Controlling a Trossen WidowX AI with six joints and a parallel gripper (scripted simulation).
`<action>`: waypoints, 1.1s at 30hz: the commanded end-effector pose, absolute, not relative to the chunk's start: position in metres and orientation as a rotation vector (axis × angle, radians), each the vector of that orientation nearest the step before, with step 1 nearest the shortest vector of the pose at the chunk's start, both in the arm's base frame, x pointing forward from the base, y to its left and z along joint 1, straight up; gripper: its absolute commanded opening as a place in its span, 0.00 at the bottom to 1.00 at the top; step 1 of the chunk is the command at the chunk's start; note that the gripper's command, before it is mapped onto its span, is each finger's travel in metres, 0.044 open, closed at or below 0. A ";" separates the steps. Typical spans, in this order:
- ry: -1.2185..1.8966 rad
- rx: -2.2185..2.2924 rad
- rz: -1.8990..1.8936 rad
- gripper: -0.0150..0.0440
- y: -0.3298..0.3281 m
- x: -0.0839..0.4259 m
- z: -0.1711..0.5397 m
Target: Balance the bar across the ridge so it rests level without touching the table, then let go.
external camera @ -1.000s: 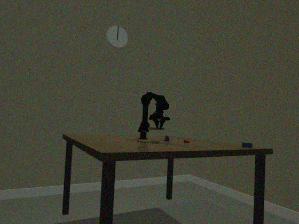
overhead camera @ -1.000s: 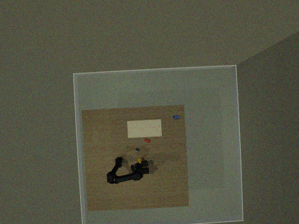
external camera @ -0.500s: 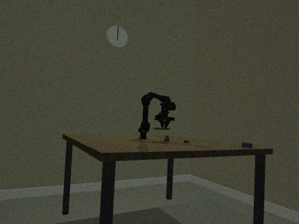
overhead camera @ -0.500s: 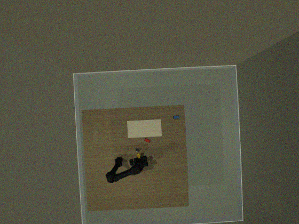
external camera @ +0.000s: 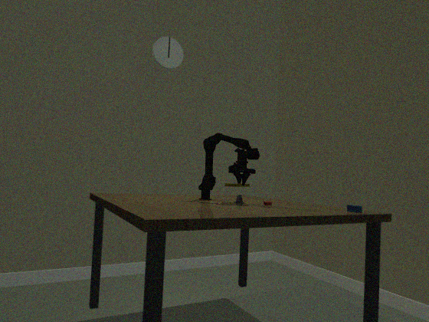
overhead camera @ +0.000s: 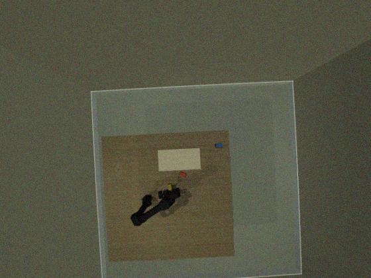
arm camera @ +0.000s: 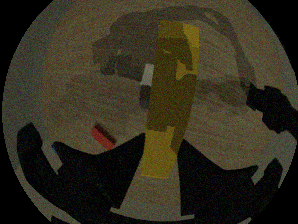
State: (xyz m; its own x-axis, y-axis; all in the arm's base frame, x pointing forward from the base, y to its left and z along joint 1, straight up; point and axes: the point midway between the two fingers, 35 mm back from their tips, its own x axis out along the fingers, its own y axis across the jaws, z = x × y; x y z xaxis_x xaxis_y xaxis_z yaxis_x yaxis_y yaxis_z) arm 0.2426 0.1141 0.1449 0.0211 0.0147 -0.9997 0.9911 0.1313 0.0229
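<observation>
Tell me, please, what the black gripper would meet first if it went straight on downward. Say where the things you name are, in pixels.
Probably the small grey ridge (external camera: 239, 199): the gripper (external camera: 241, 183) (arm camera: 162, 140), shut on the yellow bar (overhead camera: 169, 187) (external camera: 232, 185) (arm camera: 159, 152), hangs above it, though depth is unclear.

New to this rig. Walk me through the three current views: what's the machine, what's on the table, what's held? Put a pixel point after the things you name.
The machine is a single black jointed arm (overhead camera: 150, 212) (external camera: 209, 159) ending in a two-fingered claw (external camera: 241, 183) (arm camera: 162, 140).

The top view looks down from above. The exterior view looks from beside the table (overhead camera: 126, 245) (external camera: 172, 212), roughly at its height. The wrist view rides on the arm, looking past the fingers.

On the table are a pale rectangle (overhead camera: 179, 159), a red block (overhead camera: 183, 174) (external camera: 267, 203) (arm camera: 103, 138), a blue block (overhead camera: 218, 145) (external camera: 354, 208) and a small grey ridge (external camera: 239, 199).

The claw is closed on a yellow bar (overhead camera: 169, 187) (external camera: 232, 185) (arm camera: 172, 100), held roughly level above the ridge with a gap between them.
</observation>
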 end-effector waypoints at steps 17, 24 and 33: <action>1.242 1.165 -1.125 0.25 0.143 0.229 0.132; 1.241 1.165 -1.126 0.25 0.143 0.230 0.120; 1.241 1.165 -1.126 0.25 0.142 0.230 0.106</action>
